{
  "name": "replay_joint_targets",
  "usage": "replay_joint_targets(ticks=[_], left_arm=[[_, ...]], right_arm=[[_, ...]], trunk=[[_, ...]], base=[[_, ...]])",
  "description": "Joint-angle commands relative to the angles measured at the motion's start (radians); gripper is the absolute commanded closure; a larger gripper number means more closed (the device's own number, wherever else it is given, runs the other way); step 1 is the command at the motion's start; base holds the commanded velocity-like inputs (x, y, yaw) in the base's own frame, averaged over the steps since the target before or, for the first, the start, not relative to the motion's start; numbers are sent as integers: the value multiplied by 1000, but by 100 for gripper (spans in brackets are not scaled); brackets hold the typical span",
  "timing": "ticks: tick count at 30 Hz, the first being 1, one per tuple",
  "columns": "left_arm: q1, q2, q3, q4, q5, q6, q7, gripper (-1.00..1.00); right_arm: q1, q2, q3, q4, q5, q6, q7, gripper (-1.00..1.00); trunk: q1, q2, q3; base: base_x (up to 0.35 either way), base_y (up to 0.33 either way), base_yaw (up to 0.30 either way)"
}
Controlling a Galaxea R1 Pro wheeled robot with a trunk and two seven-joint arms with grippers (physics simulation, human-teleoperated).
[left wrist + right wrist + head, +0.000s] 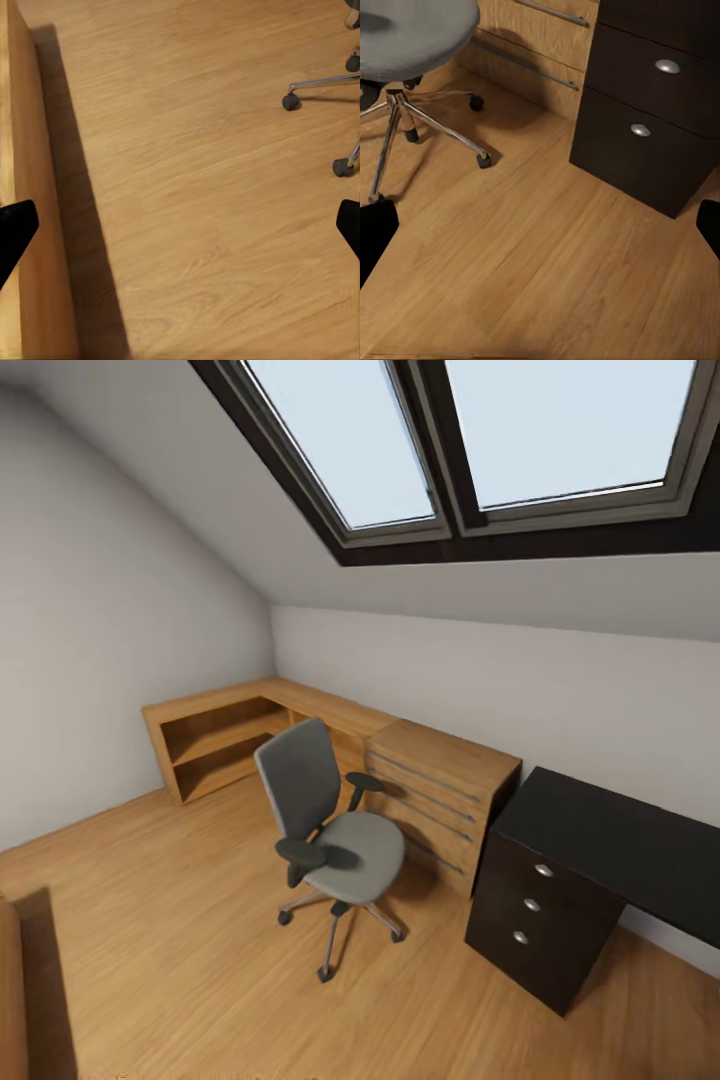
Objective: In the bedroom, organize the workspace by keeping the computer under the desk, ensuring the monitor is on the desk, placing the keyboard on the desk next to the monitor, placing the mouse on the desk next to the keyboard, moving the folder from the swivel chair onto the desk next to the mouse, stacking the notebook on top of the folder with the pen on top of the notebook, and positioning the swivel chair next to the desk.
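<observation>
From the head view, the grey upholstered swivel chair (335, 830) with black armrests stood on the light wood floor (180, 940), its tall back towards the low open wood shelf unit (215, 745) and its seat facing the black desk (600, 850) with round silver knobs, whose long top ran along the wall beside the light wood dresser (440, 785). In the left wrist view, the left gripper (180, 225) hung spread wide over the floor, the chair's chrome legs and casters at one corner. In the right wrist view, the right gripper (540, 225) was likewise spread above bare floor, pointing between the chair's base and the desk's drawers
</observation>
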Motion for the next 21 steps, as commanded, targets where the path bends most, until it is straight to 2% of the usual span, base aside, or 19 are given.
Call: replay_joint_targets(ticks=[1, 21], left_arm=[[-1, 0, -8, 0, -1, -2, 10, -100], [0, -2, -10, 0, -2, -2, 8, -100]], right_arm=[[-1, 0, -7, 2, 12, 0, -6, -100], [-1, -5, -6, 1, 42, 32, -5, -100]], trunk=[[1, -2, -3], [1, -2, -13]], base=[[-6, 0, 281], [-1, 0, 281]])
